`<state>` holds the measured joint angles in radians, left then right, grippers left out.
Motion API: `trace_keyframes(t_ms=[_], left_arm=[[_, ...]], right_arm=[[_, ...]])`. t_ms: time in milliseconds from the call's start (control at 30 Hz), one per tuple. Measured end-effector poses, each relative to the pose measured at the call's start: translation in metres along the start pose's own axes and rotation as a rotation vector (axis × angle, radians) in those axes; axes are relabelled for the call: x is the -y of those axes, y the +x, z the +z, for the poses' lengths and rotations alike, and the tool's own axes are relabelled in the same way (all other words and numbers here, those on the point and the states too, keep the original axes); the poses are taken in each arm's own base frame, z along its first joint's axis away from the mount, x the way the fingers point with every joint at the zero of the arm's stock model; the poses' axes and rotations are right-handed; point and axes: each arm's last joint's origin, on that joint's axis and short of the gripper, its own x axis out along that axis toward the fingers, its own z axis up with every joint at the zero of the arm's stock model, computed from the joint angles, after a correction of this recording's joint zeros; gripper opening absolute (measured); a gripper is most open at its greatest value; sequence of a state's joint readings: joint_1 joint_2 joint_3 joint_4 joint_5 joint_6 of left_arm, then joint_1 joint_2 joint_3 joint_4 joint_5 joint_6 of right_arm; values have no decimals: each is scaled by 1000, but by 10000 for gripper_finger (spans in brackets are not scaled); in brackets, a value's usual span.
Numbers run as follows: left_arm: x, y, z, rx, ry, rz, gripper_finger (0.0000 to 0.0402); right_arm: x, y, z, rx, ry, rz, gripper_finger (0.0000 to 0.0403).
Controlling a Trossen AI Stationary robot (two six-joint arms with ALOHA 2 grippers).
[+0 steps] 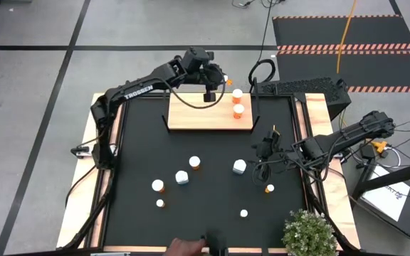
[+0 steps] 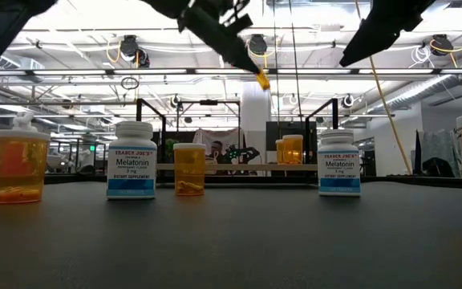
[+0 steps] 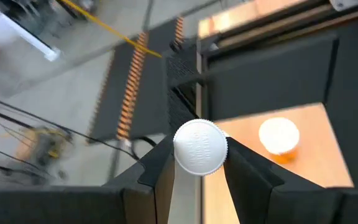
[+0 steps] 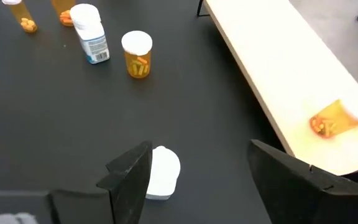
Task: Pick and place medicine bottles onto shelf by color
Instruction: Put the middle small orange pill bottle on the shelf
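My left gripper [image 1: 221, 80] hangs over the far part of the shelf [image 1: 206, 114], shut on an orange medicine bottle [image 2: 261, 78] with a white cap [image 3: 199, 146]. Two orange bottles [image 1: 238, 94] [image 1: 238, 110] stand on the shelf's right end. More bottles stand on the black table: orange ones [image 1: 194, 163] [image 1: 159, 185] [image 1: 270, 188] and white ones [image 1: 182, 177] [image 1: 240, 167]. My right gripper [image 1: 264, 152] waits open above the table's right middle, with the white bottle [image 4: 162, 173] just beside one finger. My left gripper pinches the bottle between its two fingers [image 3: 161, 163], which stand on either side just below the cap's rim [image 3: 221, 155]. The cap faces back toward the wrist. The bottle is lifted clear above the shelf, its orange body [image 2: 261, 78] sticking out past the fingertips.
Thin black uprights [image 1: 256, 107] stand at the shelf's ends. A potted plant [image 1: 309, 232] sits at the near right corner, and a person's hand [image 1: 186, 247] rests at the near edge. Dark equipment [image 1: 301, 87] and cables lie beyond the far right corner.
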<state>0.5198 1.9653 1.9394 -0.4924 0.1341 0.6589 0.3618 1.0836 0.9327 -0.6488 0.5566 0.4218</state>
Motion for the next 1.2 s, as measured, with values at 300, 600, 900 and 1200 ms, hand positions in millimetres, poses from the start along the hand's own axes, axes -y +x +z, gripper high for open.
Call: trace_keyframes(t_ms=[300,600,900,1200], left_arm=[[-14,41,-32,-140,-128,-66,129],[-8,70,-60,-206,-187,-145,129],[3,85,-74,-269,-189,-198,129],[8,98,-85,-294,-178,-213,129]], right_arm=[[1,1,1,13,-22,-21,255],[2,1,1,13,-31,-21,255],[1,1,1,14,-31,-21,255],[1,1,2,20,-28,-18,255]])
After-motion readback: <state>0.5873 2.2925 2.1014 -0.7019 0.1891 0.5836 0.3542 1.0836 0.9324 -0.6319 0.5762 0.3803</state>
